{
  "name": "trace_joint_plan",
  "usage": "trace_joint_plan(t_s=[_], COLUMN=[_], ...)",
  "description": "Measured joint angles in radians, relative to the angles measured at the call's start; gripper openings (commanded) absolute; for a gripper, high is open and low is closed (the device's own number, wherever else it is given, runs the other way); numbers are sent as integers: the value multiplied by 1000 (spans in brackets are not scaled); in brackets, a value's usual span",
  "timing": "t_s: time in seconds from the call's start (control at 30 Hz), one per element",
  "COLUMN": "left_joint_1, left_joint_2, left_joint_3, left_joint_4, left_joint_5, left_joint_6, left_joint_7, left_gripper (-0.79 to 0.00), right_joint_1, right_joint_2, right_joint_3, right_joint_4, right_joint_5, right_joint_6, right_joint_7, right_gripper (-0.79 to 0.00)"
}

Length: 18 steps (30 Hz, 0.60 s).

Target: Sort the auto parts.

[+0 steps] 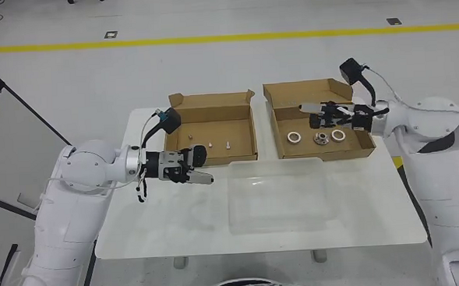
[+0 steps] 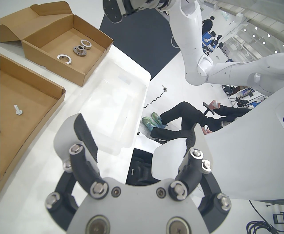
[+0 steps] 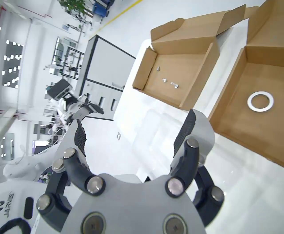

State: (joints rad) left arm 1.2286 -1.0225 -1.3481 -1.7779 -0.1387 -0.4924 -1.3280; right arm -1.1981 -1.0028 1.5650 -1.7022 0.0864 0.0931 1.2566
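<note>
Left claw spread, right claw spread, ring lying in box

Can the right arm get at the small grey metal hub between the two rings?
Probably yes: the right arm holds its jaws open and empty over the open-topped brown cardboard box, and nothing covers the grey metal hub.

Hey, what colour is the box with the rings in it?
The box is plain brown cardboard, clearest in the left wrist view.
</note>
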Motion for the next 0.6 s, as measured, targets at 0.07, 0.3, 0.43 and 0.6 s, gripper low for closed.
trace_joint_plan(t_s=[0.07,0.3,0.43,0.6], left_joint_1=[0,0,0,0], left_joint_2=[0,0,0,0], left_joint_3=[0,0,0,0], left_joint_4=[0,0,0,0], left_joint_5=[0,0,0,0], left_joint_6=[0,0,0,0], left_joint_7=[0,0,0,0], left_gripper=[0,0,-1,-1], right_joint_1=[-47,-179,-203,-201], right_joint_2=[6,18,20,20], right_joint_3=[53,200,229,228], right_joint_4=[-23,-55,-56,-56], right_joint_5=[59,209,265,262], right_joint_6=[4,15,-1,0], right_joint_7=[19,37,48,48], right_gripper=[0,0,0,0])
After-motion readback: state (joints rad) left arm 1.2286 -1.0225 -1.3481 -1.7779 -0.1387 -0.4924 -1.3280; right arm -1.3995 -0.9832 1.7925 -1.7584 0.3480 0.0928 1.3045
